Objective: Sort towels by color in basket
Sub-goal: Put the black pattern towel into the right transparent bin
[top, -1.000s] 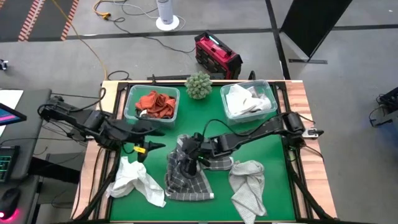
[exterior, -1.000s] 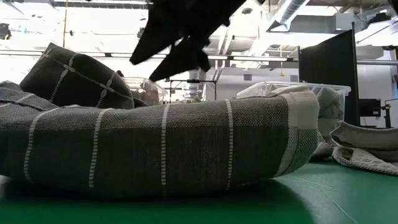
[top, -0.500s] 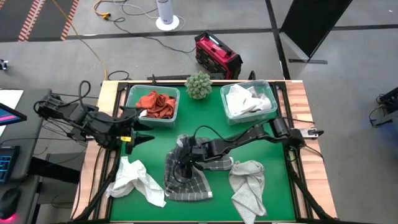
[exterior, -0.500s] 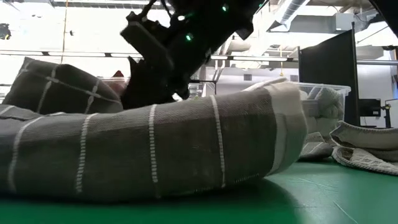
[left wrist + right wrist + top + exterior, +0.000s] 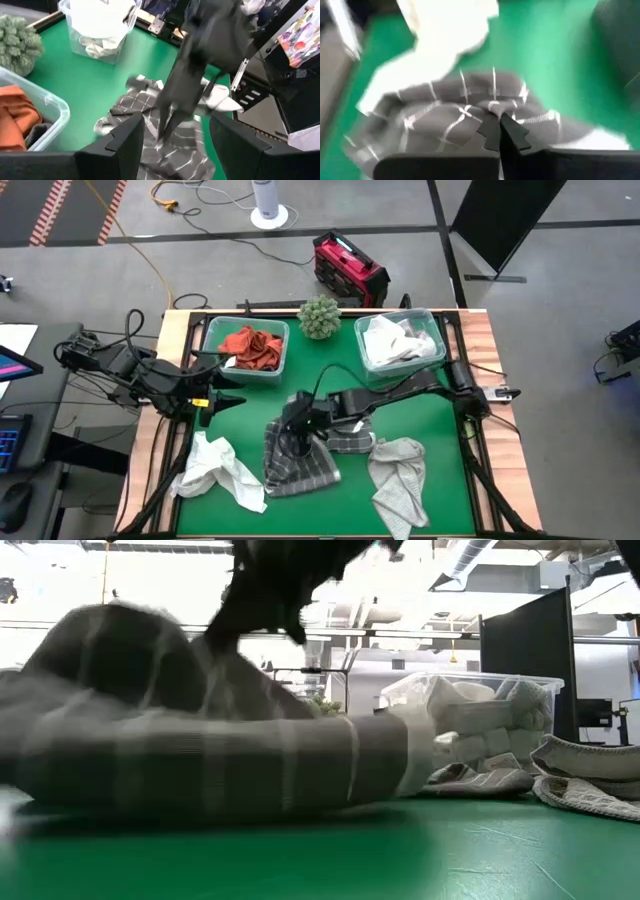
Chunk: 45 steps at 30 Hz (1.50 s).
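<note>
A dark grey plaid towel (image 5: 300, 460) lies bunched on the green mat at the front centre. My right gripper (image 5: 297, 440) reaches in from the right and is shut on it. A white towel (image 5: 215, 470) lies crumpled at the front left and a light grey towel (image 5: 398, 480) at the front right. The far left bin (image 5: 212, 360) holds rust-orange towels (image 5: 250, 347). White towels (image 5: 395, 340) fill the far right bin (image 5: 440, 330). My left gripper (image 5: 232, 377) hangs open beside the left bin, holding nothing. My right gripper pinches a raised fold of the plaid towel (image 5: 492, 107) between its two shut fingers (image 5: 512, 135). The fingers slant down from the table's right side. The fold is drawn up into a peak (image 5: 130, 640), while the remainder of the towel lies on the mat.
A green ball-shaped plant (image 5: 319, 316) stands between the two bins at the far edge. Bare mat (image 5: 330, 380) shows between the bins and the towels. The table's wooden rim (image 5: 485, 350) and the arm bases flank the mat.
My right gripper has sunk onto the plaid towel, shut on a fold and begun drawing it up, so the towel's middle rises into a peak and the cloth bunches. My left gripper has drawn back toward the table's left edge and stays open.
</note>
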Motion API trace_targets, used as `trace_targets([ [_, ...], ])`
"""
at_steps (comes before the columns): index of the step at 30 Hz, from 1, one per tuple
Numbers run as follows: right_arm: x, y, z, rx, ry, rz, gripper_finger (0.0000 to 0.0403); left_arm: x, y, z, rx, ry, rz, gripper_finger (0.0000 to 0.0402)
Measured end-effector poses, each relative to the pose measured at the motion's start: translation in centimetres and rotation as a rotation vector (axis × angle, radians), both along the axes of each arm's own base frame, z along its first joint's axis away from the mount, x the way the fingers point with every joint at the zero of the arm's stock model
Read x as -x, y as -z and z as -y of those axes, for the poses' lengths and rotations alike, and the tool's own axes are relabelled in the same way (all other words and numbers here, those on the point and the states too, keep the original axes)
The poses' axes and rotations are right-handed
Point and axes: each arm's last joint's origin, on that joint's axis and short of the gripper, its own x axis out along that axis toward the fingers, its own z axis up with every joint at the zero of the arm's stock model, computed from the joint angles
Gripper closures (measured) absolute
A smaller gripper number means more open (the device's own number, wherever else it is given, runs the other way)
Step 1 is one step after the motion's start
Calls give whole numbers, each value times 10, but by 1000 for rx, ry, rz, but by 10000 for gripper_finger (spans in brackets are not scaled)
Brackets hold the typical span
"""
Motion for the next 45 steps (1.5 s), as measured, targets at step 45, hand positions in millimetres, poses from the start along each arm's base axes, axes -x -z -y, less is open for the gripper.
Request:
trace_targets([
  [45,269,-293,109,889,1189,208,388,7,-20,-8,-217,-87,178,189],
])
